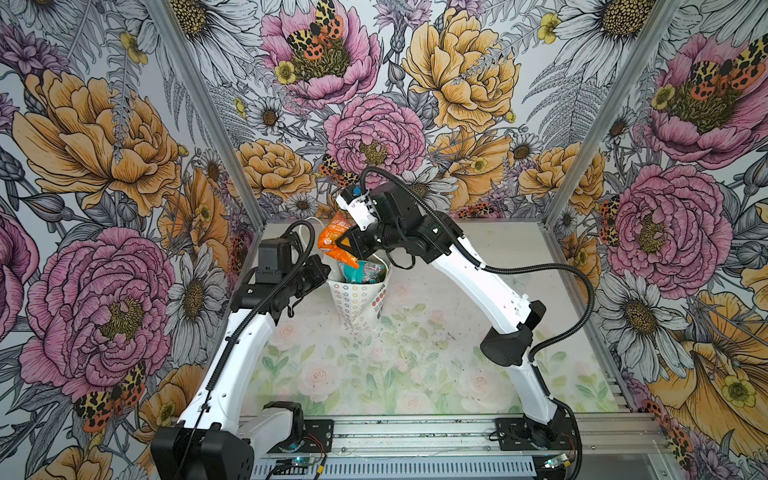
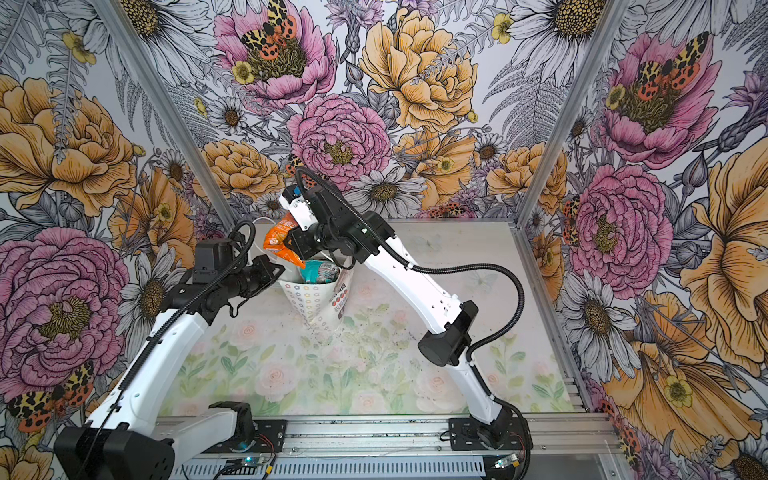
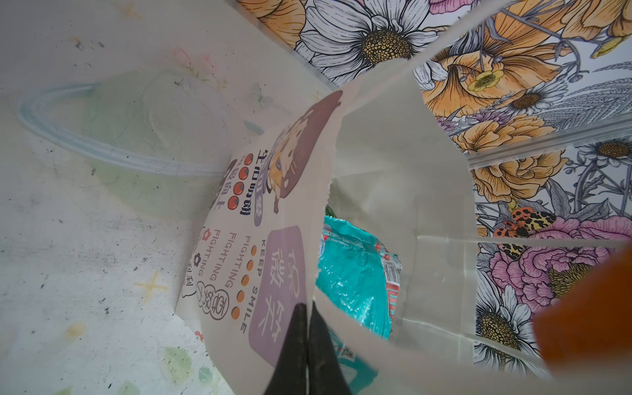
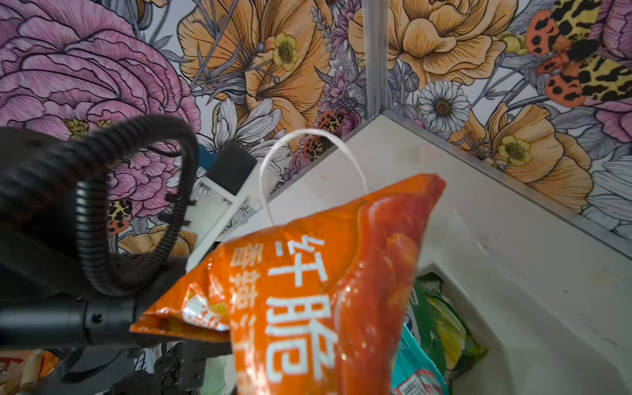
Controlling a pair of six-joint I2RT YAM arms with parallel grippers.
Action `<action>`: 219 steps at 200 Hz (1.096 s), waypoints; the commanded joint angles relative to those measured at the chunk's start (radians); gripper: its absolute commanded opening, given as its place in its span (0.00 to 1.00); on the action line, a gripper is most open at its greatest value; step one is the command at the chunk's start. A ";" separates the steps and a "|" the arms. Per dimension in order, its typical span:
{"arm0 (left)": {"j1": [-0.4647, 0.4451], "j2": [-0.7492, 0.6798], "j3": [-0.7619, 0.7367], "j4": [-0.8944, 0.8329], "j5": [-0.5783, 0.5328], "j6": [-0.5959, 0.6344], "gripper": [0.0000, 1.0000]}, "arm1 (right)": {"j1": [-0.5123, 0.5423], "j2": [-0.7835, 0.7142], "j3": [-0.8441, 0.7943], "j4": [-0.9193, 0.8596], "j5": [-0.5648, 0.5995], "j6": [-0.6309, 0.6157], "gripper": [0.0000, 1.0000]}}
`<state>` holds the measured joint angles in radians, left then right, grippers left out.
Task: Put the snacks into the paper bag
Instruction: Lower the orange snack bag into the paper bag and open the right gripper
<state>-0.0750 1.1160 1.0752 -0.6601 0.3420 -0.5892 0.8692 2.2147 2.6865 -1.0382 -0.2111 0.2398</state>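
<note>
Standing upright toward the back of the table, the bag has its mouth open to the top in both top views. L jaws are clenched on the bag's rim: in the left wrist view the two black tips press together w/ the edge of the printed front panel pinched between them. R arm reaches in from the right, over the bag. R jaws grasp the orange pkt, holding it tilted in the air just above the bag's mouth, w/ its lower corner dipping to about rim level. Whether it touches the rim can't be told. Inside the bag lies a teal pkt, also seen from above in both top views. The right wrist view shows a green pkt beside it, deeper in. One white cord handle arches up behind the orange pkt.
</note>
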 commanded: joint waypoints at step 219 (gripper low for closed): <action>-0.034 0.025 0.070 -0.013 -0.008 -0.030 0.24 | -0.004 -0.008 -0.105 -0.006 0.303 -0.139 0.62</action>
<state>-0.0967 1.1488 1.1149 -0.6765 0.3393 -0.6014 0.8646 2.2135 2.5565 -1.0489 0.0860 0.1108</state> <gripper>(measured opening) 0.131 0.597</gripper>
